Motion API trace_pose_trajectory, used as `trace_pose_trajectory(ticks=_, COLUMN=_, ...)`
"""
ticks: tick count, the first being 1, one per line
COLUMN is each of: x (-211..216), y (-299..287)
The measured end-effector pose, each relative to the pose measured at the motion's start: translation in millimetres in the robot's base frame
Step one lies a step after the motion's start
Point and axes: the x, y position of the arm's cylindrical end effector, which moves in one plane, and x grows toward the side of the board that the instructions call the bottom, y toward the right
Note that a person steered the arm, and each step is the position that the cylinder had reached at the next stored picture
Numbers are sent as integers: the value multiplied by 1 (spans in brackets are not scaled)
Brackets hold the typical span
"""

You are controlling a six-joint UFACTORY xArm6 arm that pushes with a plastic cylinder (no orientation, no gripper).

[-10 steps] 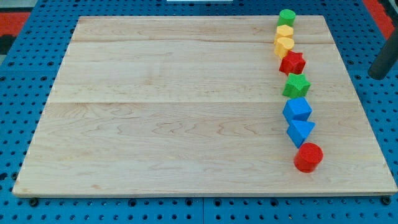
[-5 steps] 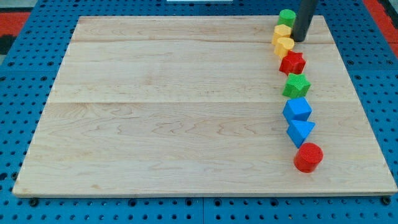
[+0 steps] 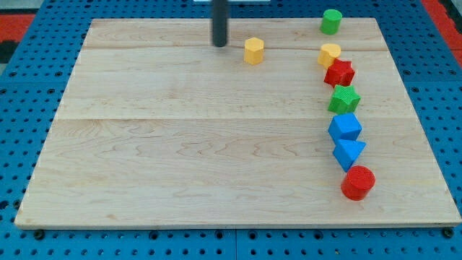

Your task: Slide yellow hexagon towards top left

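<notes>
The yellow hexagon (image 3: pixel 253 50) sits alone near the top middle of the wooden board (image 3: pixel 180 144). My tip (image 3: pixel 219 44) is down on the board a short way to the hexagon's left, apart from it. The rod rises straight out of the view's top.
Down the view's right side runs a line of blocks: a green cylinder (image 3: pixel 331 21), a yellow heart-like block (image 3: pixel 330 54), a red star (image 3: pixel 339 73), a green star (image 3: pixel 344 99), a blue cube (image 3: pixel 345 128), a blue triangle (image 3: pixel 349 153), a red cylinder (image 3: pixel 357 182).
The yellow hexagon has slid left out of the line of blocks to the top middle. My tip has moved from beside the green cylinder to the hexagon's left.
</notes>
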Motion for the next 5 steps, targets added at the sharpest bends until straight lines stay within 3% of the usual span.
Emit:
trace_pose_trajectory(ticks=1, x=-47, y=57)
trace_pose_trajectory(ticks=2, x=-19, y=114)
trace_pose_trajectory(ticks=3, x=25, y=136)
trace_pose_trajectory(ticks=4, x=18, y=60)
trace_pose_trajectory(ticks=5, x=-17, y=-1)
